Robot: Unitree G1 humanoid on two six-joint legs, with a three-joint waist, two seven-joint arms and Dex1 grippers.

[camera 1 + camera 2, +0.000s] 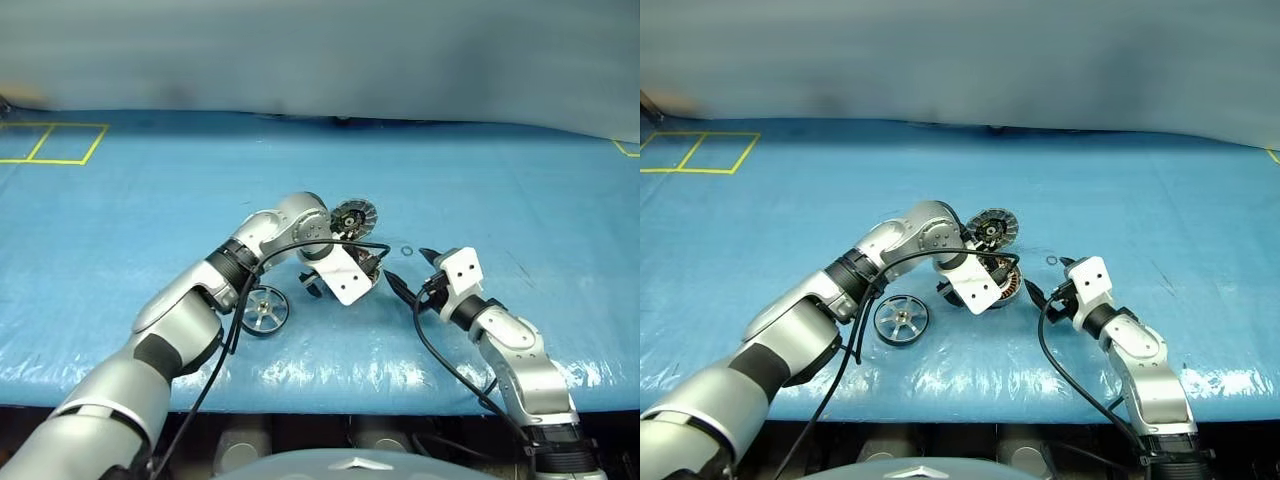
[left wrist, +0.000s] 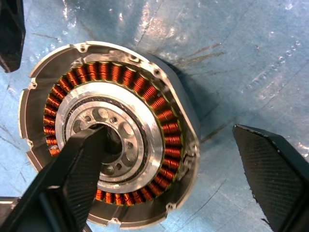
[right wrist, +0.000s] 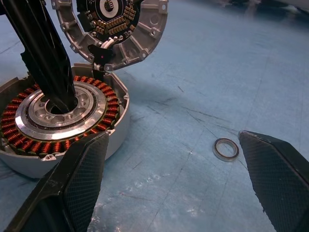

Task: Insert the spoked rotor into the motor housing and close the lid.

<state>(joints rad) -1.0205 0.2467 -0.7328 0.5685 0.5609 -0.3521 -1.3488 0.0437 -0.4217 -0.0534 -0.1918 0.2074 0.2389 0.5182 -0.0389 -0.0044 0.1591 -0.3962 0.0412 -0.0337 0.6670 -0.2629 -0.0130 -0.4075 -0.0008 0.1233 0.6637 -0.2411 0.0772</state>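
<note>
The motor housing (image 2: 159, 104) lies on the blue table with its ring of copper coils facing up. My left gripper (image 2: 166, 133) points down over it, open, with one finger (image 2: 72, 179) tipped into the silver centre hole and the other off the rim. The lid (image 3: 113, 29) stands upright on its hinge behind the housing, dark inner face showing. The spoked rotor (image 1: 265, 311) lies flat on the table to the left, beside my left forearm, held by nothing. My right gripper (image 3: 172, 137) is open and empty just right of the housing (image 1: 368, 268).
A small loose metal ring (image 3: 226, 149) lies on the blue cover (image 1: 520, 200) right of the housing, ahead of my right gripper. Black cables hang from both wrists. Yellow tape lines (image 1: 60, 145) mark the far left corner. The table's front edge (image 1: 330, 395) is close.
</note>
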